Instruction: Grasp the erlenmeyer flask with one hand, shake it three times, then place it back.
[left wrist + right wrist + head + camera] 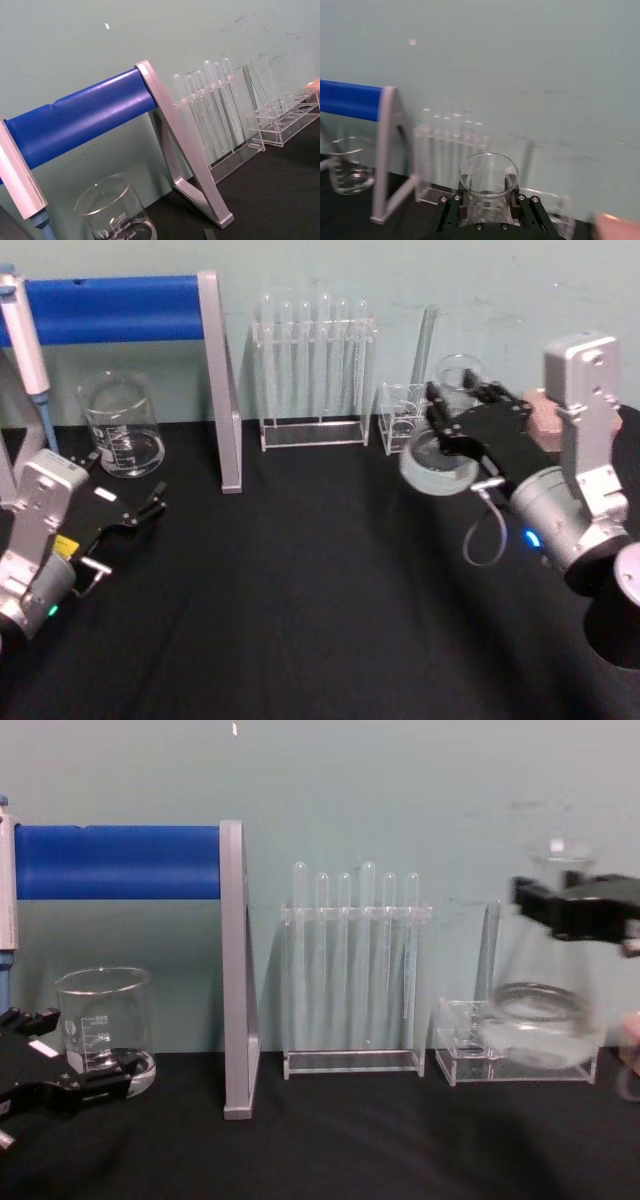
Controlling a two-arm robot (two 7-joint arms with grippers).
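The erlenmeyer flask (437, 466), clear glass with a wide base, hangs above the black table at the right. My right gripper (456, 406) is shut on its neck. In the chest view the flask (541, 1011) is off the table in front of a small clear rack, with the gripper (576, 910) clamped just under the lip. The right wrist view looks at the flask's open mouth (488, 174) between the black fingers (451, 210). My left gripper (137, 510) rests low at the left near the beaker, open and holding nothing.
A glass beaker (122, 427) stands at the back left beside a blue-bar stand (120, 308) with a grey leg. A test tube rack (315, 370) sits at the back centre, and a small clear rack (400, 420) is behind the flask. A pink object (548, 422) lies at the far right.
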